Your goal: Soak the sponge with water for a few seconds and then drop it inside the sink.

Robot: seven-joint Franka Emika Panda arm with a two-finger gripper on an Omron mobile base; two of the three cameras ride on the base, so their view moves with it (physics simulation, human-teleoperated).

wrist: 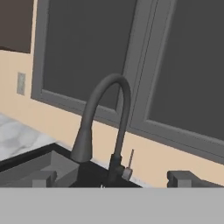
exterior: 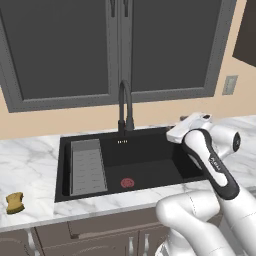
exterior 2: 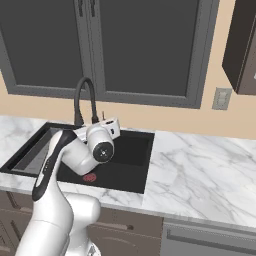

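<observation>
I'm holding the claw wide open and empty above the sink, facing the faucet at its back edge. The sponge is lying on the surface near its front left edge (well apart from the claw, left beyond the sink), untouched.

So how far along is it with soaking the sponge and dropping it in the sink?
Nothing looks done yet. The sponge lies on the counter left of the sink, untouched, and no water runs from the faucet. In hand: the gripper, open and empty, faces the faucet above the basin. Left: get water running, fetch the sponge, soak it, then drop it in.
</observation>
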